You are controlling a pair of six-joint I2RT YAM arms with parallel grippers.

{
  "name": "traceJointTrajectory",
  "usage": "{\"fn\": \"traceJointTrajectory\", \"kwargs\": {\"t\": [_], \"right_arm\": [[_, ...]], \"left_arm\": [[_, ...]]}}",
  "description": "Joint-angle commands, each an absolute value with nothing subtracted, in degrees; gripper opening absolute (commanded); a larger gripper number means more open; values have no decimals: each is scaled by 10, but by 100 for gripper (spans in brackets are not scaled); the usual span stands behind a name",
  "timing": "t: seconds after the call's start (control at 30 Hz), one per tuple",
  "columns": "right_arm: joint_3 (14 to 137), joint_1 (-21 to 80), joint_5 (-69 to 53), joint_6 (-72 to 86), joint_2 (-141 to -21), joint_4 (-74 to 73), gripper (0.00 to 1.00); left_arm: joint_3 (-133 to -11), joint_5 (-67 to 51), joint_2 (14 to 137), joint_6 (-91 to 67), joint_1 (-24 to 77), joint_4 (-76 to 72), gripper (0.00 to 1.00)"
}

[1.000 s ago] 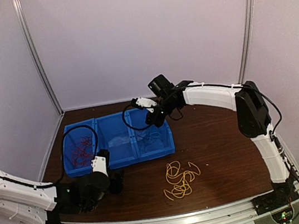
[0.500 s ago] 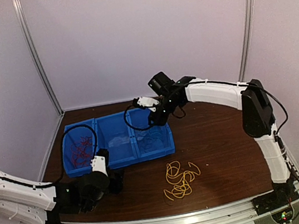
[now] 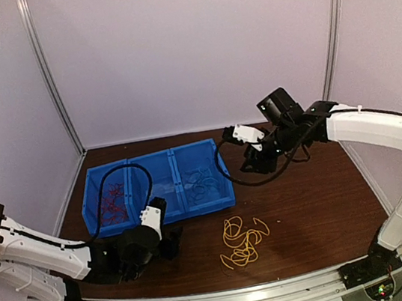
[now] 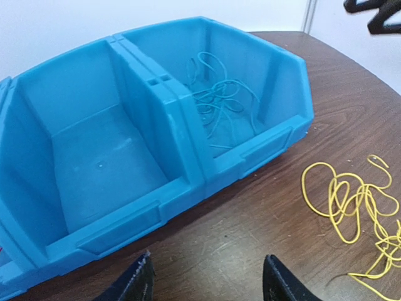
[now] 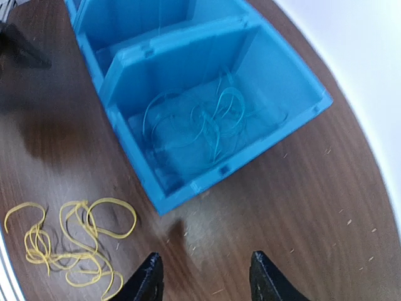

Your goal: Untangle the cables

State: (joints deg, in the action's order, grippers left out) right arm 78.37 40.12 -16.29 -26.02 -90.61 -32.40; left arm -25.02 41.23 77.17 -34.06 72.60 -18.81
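Cables (image 3: pixel 204 184) seemed separated: red strands (image 3: pixel 110 202) and blue strands (image 4: pixel 219 100) lay binned ahead of our gaping left gripper (image 4: pixel 207 279); yellow strands (image 5: pixel 75 244) lay unbinned left of our gaping, empty right gripper (image 5: pixel 203 276)

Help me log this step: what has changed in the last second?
The right hand swung right, from over the right compartment of the bin to above the table, and opened, empty; the blue cables lie in that compartment. The left hand, open, crept a little to the right in front of the bin. The bin, red cables and yellow cables stayed put.
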Motion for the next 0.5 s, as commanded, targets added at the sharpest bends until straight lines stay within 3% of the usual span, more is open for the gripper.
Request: {"fn": "traceJointTrajectory", "kwargs": {"t": [0.0, 0.17, 0.47], "right_arm": [[634, 364, -270, -294, -828, -290, 49], [508, 356, -303, -310, -763, -256, 57], [466, 352, -370, -322, -817, -234, 57]], "left_arm": [[-269, 329, 804, -292, 728, -293, 60], [-288, 293, 861, -292, 728, -319, 60], [-312, 275, 883, -298, 728, -314, 59]]}}
